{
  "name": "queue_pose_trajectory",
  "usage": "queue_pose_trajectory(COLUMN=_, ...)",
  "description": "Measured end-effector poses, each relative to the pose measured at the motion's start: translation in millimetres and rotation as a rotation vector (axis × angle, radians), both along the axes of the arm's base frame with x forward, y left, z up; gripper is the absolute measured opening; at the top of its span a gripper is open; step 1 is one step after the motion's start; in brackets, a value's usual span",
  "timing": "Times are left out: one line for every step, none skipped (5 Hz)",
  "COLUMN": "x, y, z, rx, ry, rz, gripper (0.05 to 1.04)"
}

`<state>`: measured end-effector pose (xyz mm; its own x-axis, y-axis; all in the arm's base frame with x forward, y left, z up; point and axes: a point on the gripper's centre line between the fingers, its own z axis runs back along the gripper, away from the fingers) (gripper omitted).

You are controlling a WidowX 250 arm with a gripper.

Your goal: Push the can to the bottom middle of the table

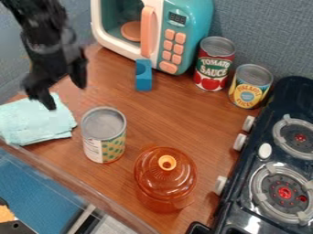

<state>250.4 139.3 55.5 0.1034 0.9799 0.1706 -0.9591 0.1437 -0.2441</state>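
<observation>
A black robot hand (pixel 65 96), its two fingers spread apart with nothing between them, hangs over the left corner of a wooden bench (pixel 177 109), above a folded pale-blue cloth (pixel 34 119). The can with the green-and-yellow label (pixel 105 135) stands upright near the bench's lower-left edge, just beside the cloth and apart from the hand. To its lower right, a lidded pot of see-through orange (pixel 165 178) occupies the lower middle of the bench, in the way on that side, between the can and a dark toy stove (pixel 241 205) with pale knobs along the right edge. Toward the upper edge, a teal-and-white toy microwave (pixel 189 27) backs onto the gray-blue wall panel (pixel 263 32), a blue block (pixel 143 75) before it. A red-labeled can (pixel 214 64) and a yellow-and-blue-labeled can (pixel 250 86) stand upright between microwave and stove.
</observation>
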Motion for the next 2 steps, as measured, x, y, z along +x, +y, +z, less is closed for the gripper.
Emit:
queue_pose_trajectory(x=3.8, y=15.1, z=23.7, rx=-0.011, ry=-0.055, rz=0.051, gripper=0.999)
queue_pose_trajectory(x=3.1, y=15.3, z=23.5, rx=-0.012, ry=-0.052, rz=0.047, gripper=0.999)
